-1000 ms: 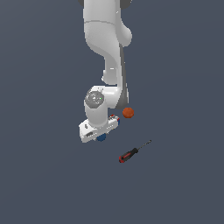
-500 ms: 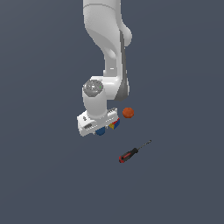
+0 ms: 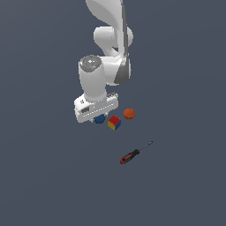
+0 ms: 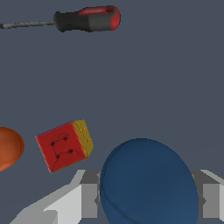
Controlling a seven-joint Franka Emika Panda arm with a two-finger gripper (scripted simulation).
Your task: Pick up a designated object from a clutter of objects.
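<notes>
The dark-blue ball (image 3: 99, 118) sits between my gripper's fingers, just under the white hand (image 3: 96, 108). In the wrist view the ball (image 4: 148, 181) fills the gap between both grey fingers (image 4: 89, 197), and my gripper (image 4: 148, 199) is shut on it. The red-yellow-blue cube (image 3: 114, 122) lies right beside the ball, toward the exterior view's right; it also shows in the wrist view (image 4: 64, 145). The orange ball (image 3: 129, 113) lies just past the cube, and its edge shows in the wrist view (image 4: 9, 148). The fingertips show on either side of the ball.
A red-and-black-handled screwdriver (image 3: 132, 154) lies apart from the cluster, toward the lower right of the exterior view, and also shows in the wrist view (image 4: 85, 19). The floor is a flat dark grey surface.
My gripper has risen in the exterior view, with the blue ball rising between its fingers. The cube has come into view beside it. The orange ball and screwdriver have not moved.
</notes>
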